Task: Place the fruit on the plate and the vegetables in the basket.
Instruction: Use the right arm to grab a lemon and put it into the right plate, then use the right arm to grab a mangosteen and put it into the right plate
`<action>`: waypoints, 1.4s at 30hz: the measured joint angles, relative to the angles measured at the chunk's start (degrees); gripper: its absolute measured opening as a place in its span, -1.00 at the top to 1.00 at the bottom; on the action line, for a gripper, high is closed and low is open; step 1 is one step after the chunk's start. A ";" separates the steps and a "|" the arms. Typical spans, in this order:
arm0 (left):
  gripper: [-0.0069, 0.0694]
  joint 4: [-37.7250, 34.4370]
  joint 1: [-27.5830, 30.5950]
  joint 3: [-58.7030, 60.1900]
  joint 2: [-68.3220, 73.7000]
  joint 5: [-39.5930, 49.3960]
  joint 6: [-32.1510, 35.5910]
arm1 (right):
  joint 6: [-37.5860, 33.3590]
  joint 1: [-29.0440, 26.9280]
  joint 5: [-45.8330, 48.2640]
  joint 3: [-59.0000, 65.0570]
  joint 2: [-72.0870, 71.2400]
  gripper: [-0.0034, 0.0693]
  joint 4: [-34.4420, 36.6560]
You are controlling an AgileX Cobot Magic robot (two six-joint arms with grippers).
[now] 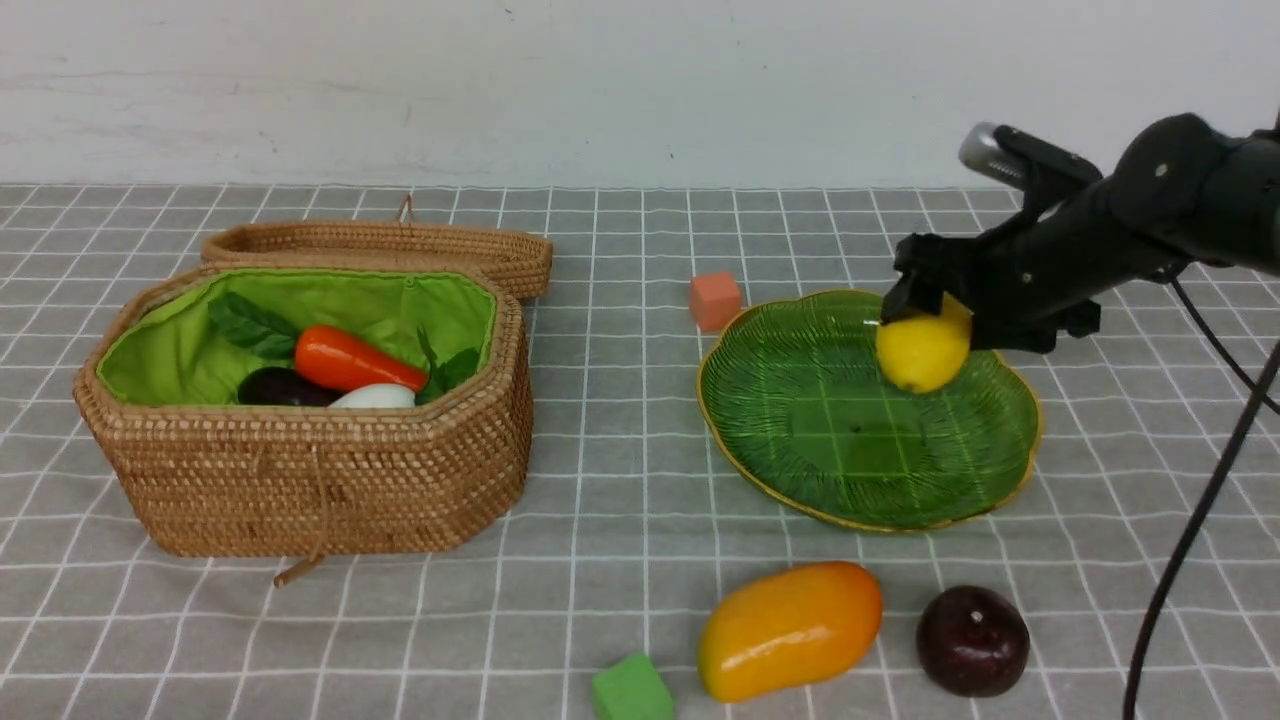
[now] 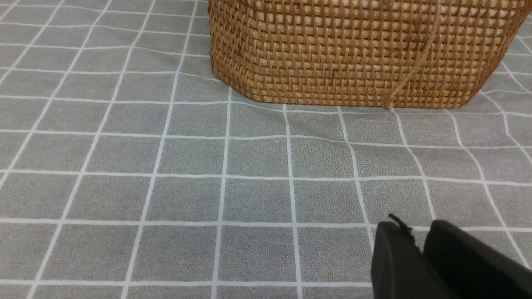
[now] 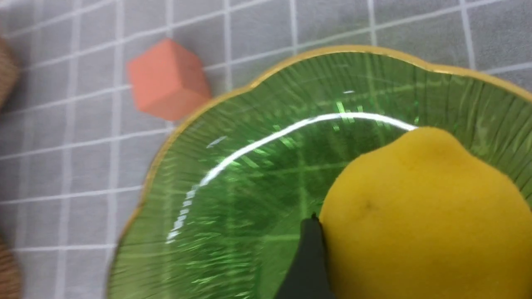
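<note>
Right claw (image 1: 925, 308) clamped on lemon (image 1: 922, 355) over far side of plate (image 1: 800, 440); contact with plate unclear. Left claw (image 2: 415, 234) narrow, empty, near basket (image 2: 353, 54). Mango (image 1: 790, 630) and purple fruit (image 1: 972, 640) on worktop (image 2: 166, 187).

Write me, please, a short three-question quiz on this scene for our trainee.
1. True or false: the carrot, eggplant and white vegetable are all in the basket.
2. Fill in: the mango and purple fruit lie on the ____, not on the plate.
3. What sits between the jaws of the right gripper?
A. mango
B. lemon
C. purple fruit

Key: 1 true; 2 cloth; 3 B.
</note>
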 joint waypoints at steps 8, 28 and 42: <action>0.52 0.00 0.00 0.00 0.00 0.00 0.00 | 0.00 0.00 1.44 -0.34 0.36 -0.95 -2.81; 0.49 0.00 0.00 0.00 0.00 0.00 0.00 | 9.98 9.73 19.61 25.13 -27.88 -0.82 -17.51; 0.48 0.00 0.00 0.00 0.00 0.00 0.00 | 17.79 17.99 15.22 30.27 -18.97 -0.63 -28.70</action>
